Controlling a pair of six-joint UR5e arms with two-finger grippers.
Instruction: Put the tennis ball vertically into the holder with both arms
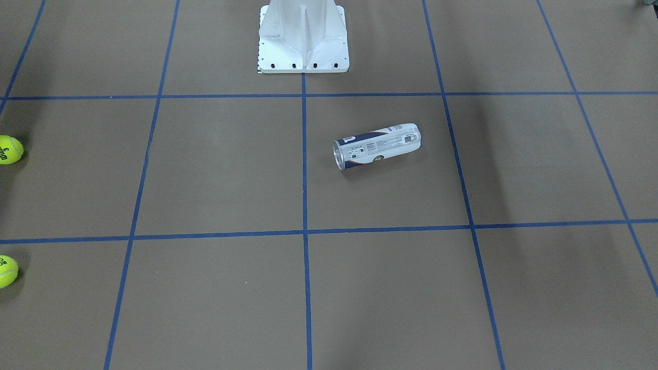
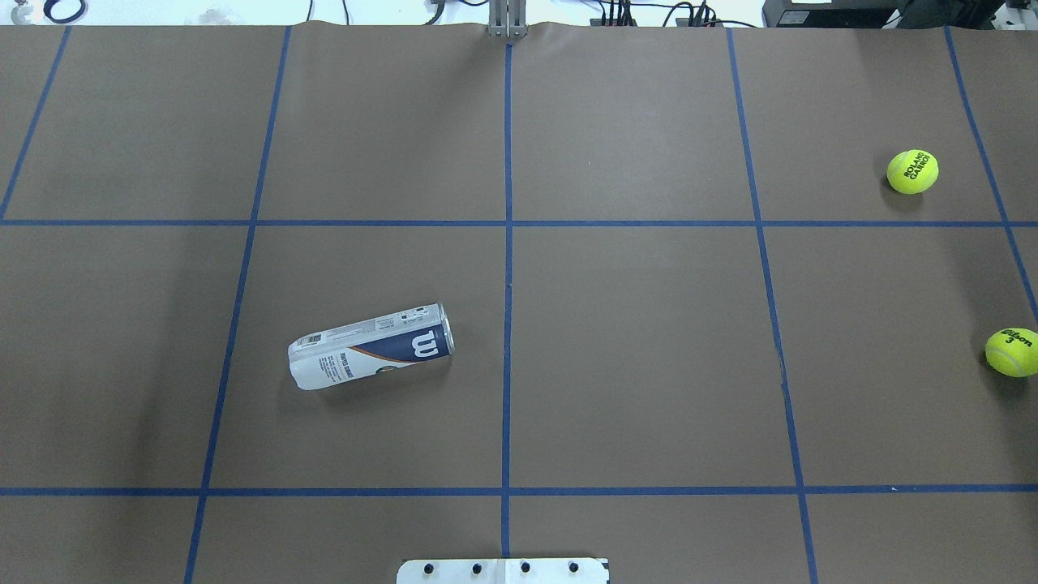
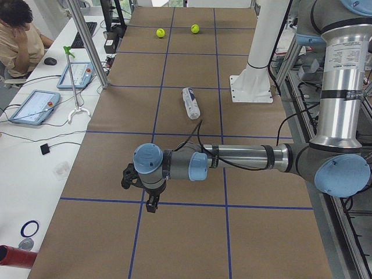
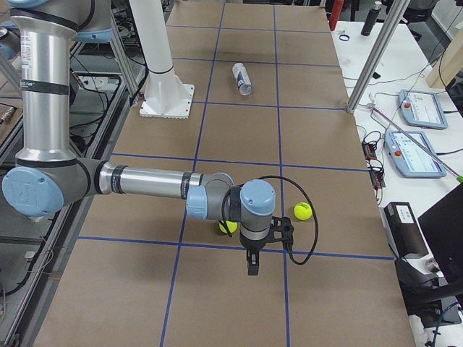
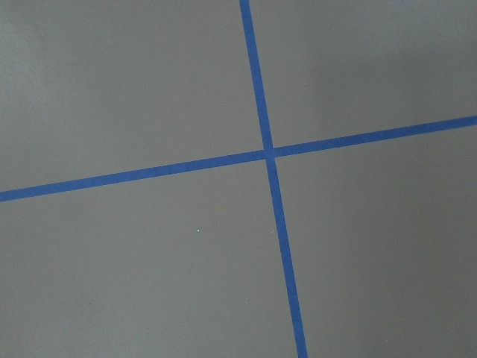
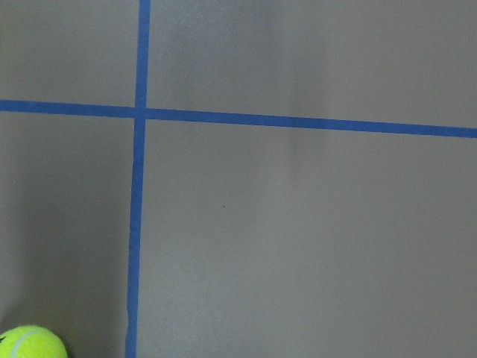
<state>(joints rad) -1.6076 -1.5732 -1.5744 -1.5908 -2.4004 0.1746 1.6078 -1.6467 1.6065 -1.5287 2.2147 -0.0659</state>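
Observation:
The holder (image 2: 371,346), a clear can with a navy-and-white label, lies on its side on the brown table, left of the centre line; it also shows in the other views (image 1: 378,145) (image 3: 190,103) (image 4: 241,78). Two yellow tennis balls (image 2: 912,171) (image 2: 1011,351) rest near the table's right edge. My left gripper (image 3: 152,206) hangs over the table's left end, far from the holder. Just beside one tennis ball (image 4: 227,227), partly hidden behind the wrist, hangs my right gripper (image 4: 252,267); the other tennis ball (image 4: 303,210) is close by. I cannot tell whether either gripper is open or shut.
The white pedestal base (image 2: 503,570) stands at the robot's side of the table. Blue tape lines (image 5: 268,153) grid the surface. A person (image 3: 17,35) sits at a side desk with tablets (image 3: 35,107). A tennis ball's edge (image 6: 30,343) shows in the right wrist view.

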